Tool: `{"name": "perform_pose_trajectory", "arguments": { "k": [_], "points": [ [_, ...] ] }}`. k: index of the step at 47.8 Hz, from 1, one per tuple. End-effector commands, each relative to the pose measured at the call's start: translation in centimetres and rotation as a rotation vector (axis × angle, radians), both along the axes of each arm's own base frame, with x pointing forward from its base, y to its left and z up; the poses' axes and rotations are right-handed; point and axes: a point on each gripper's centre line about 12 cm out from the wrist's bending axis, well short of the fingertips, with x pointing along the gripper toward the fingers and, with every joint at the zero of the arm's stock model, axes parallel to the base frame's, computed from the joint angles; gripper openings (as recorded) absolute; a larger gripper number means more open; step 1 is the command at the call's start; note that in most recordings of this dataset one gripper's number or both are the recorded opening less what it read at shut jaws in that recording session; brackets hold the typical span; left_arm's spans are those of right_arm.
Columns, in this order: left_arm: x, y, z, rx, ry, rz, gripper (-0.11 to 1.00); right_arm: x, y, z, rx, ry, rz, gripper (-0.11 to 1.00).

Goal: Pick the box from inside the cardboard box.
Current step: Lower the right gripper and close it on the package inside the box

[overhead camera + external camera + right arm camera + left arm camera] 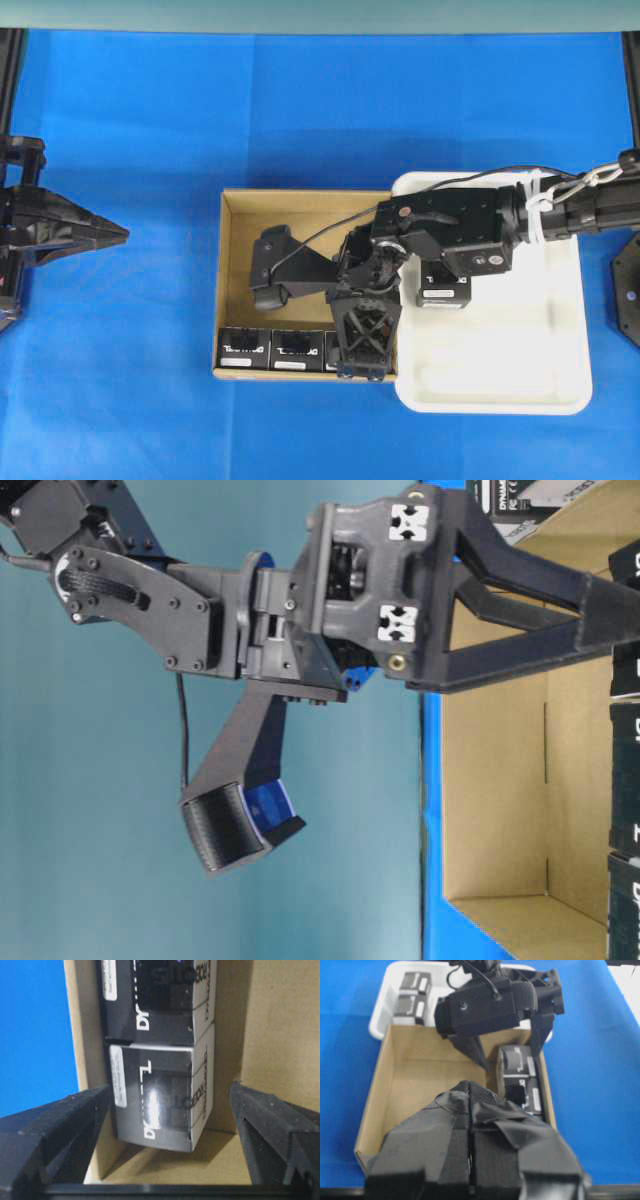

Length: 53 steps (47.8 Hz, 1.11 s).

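Note:
The brown cardboard box [235, 290] sits mid-table with black boxes in a row along its near wall [243, 350] [290, 352]. My right gripper [322, 325] hangs over the row's right end, near the carton's corner. In the right wrist view this gripper [170, 1090] is open wide. The box [152, 1105] sits between its fingers without touching either, and another box [155, 1005] lies just beyond. One finger [60, 1125] hangs by the carton wall; the other is over the carton floor. My left gripper [105, 232] rests far left, shut on nothing [470, 1086].
A white plastic tray [500, 385] touches the carton's right side and holds a black box [443, 297] under my right arm; the left wrist view shows two boxes there [415, 984]. Blue cloth [150, 120] covers the table. The carton's far part [420, 1070] is bare floor.

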Motion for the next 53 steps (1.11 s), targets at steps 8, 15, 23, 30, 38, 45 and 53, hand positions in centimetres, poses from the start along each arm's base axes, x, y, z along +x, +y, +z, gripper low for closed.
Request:
{"name": "perform_pose_trajectory", "arguments": {
  "k": [8, 15, 23, 30, 38, 45, 53],
  "points": [
    [0.2, 0.0, 1.2, 0.0, -0.029, -0.001, -0.07, -0.1, 0.0, -1.3, -0.006, 0.0, -0.016, 0.98],
    [0.2, 0.0, 1.2, 0.0, -0.031, -0.001, -0.07, -0.5, 0.0, -1.7, -0.009, 0.008, -0.022, 0.98],
    [0.2, 0.0, 1.2, 0.0, -0.029, 0.0, -0.07, -0.7, -0.4, -1.9, -0.014, 0.009, -0.033, 0.98],
    [0.2, 0.0, 1.2, -0.002, -0.031, -0.001, -0.07, -0.7, -1.5, -1.8, -0.025, 0.01, -0.051, 0.97],
    [0.3, 0.0, 1.3, -0.011, -0.032, 0.001, -0.07, -0.8, -2.9, -1.7, -0.037, 0.014, -0.07, 0.97],
    [0.2, 0.0, 1.2, -0.042, -0.03, 0.007, -0.07, -1.0, -4.2, -1.7, -0.062, 0.021, -0.075, 0.97],
    [0.2, -0.1, 1.3, -0.047, -0.032, 0.005, -0.07, -1.0, -5.6, -1.6, -0.07, 0.017, -0.098, 0.97]
  ]
}}
